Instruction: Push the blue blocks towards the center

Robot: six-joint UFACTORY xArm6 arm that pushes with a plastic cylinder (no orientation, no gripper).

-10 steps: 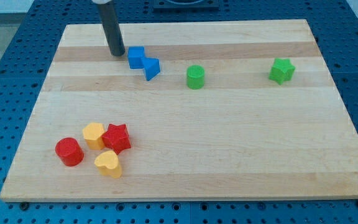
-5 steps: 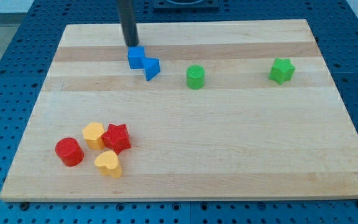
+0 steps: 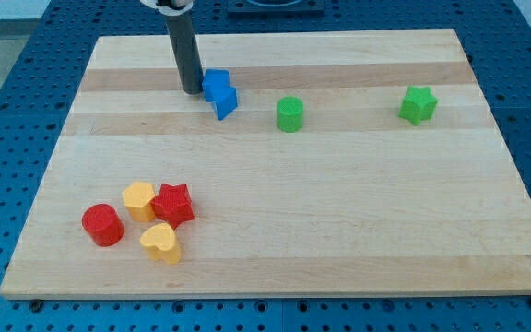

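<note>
Two blue blocks sit touching near the view's top, left of the middle: a blue cube [image 3: 215, 84] and a blue wedge-like block [image 3: 226, 101] just below and right of it. My tip [image 3: 192, 90] rests on the wooden board [image 3: 293, 231] right against the left side of the blue cube. The dark rod rises from there to the view's top edge.
A green cylinder [image 3: 289, 114] stands right of the blue blocks, and a green star [image 3: 418, 104] farther right. At the lower left are a red cylinder [image 3: 102, 225], a yellow block [image 3: 139, 199], a red star [image 3: 172, 204] and a yellow heart [image 3: 160, 243].
My tip went from the cube's left, around behind it, back to its left side. The blue cube has shifted right and sits closer against the wedge.
</note>
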